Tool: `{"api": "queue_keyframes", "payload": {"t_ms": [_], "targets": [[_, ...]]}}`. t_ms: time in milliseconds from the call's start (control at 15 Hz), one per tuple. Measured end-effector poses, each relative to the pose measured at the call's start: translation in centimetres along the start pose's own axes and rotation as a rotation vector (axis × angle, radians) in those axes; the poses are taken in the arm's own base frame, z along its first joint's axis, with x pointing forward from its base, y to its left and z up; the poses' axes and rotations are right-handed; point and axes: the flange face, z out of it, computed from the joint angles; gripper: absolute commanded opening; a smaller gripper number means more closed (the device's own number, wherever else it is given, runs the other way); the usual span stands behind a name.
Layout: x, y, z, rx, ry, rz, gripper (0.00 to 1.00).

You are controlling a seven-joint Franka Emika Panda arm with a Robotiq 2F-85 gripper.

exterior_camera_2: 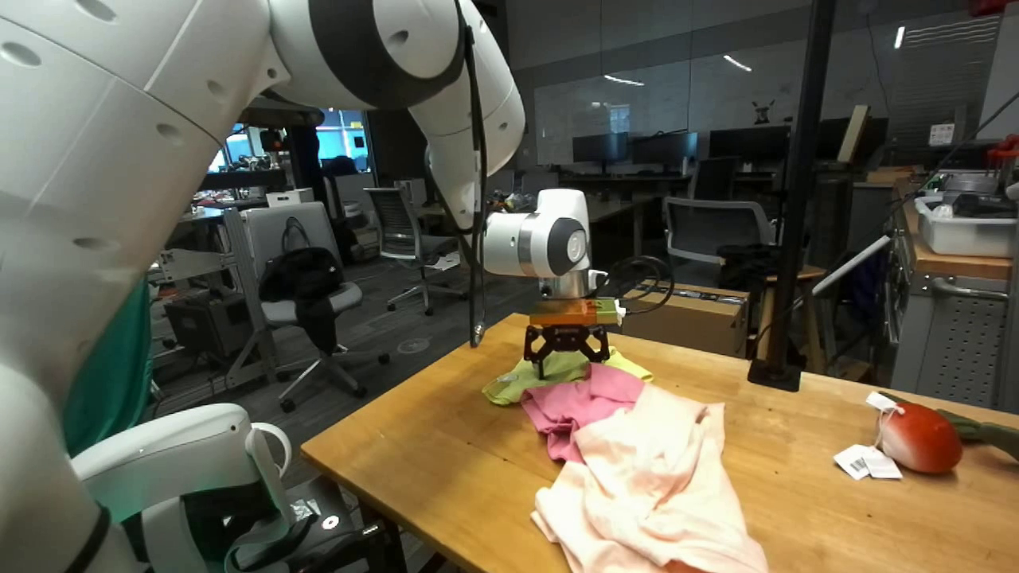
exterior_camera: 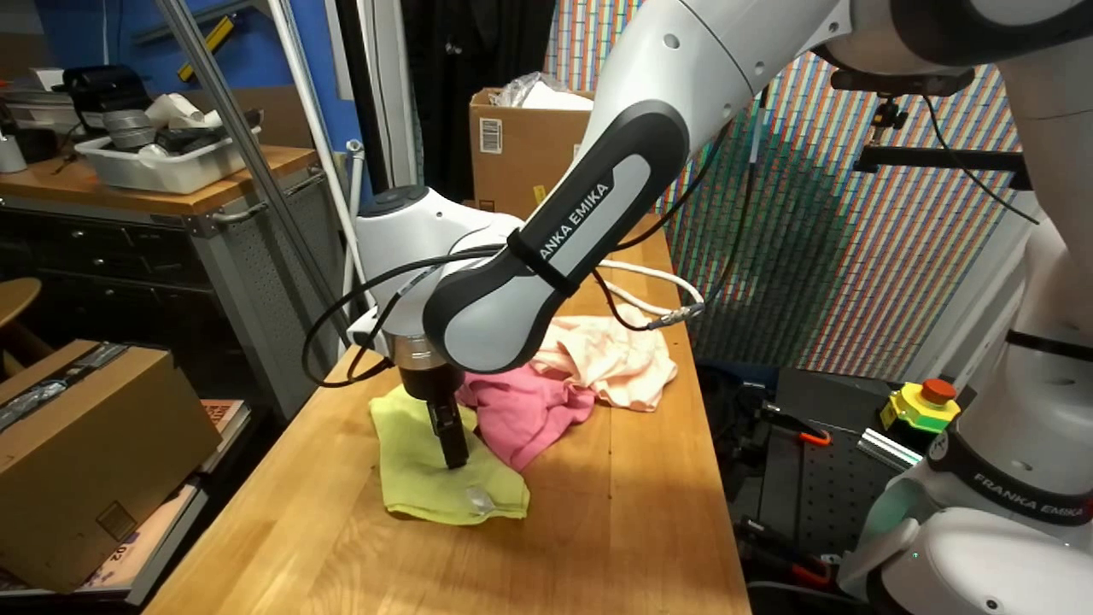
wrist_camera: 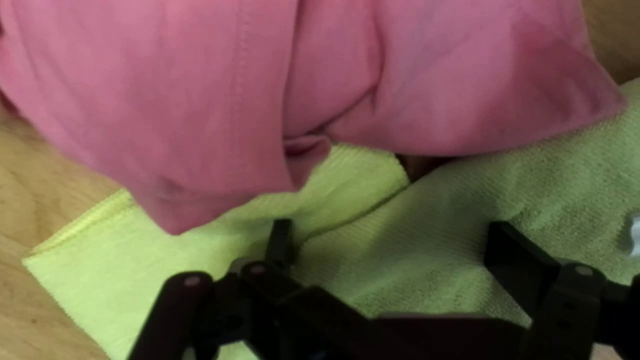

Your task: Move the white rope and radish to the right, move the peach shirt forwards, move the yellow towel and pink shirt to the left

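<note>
Robot fingers (wrist_camera: pixel 522 270) are standing spread apart over the yellow towel (exterior_camera: pixel 418 470) on the bench (exterior_camera: pixel 598 538); the pink shirt (exterior_camera: pixel 525 418) is partly covering it.

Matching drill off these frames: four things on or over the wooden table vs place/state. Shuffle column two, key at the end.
Column one
1. Red, rounded toy radish
2. Black, two-fingered pincer
3. Yellow-green, roughly rectangular cloth towel
4. Deep rose-pink shirt of crumpled fabric

Column two
A. Open, over the towel
B. Between the towel and the pale peach fabric shirt
C. White tags attached, apart from both shirts
D. Partly covered by the rose-pink shirt

Pairs: 1-C, 2-A, 3-D, 4-B
</note>
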Motion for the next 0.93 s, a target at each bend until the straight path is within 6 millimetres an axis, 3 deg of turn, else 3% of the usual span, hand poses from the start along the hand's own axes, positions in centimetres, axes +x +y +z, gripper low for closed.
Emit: {"api": "queue_keyframes", "payload": {"t_ms": [333, 933], "targets": [[0.7, -0.5, 0.0, -0.008, 0.025, -0.003, 1.00], [4.2, -2.2, -0.3, -0.036, 0.122, 0.035, 1.00]]}}
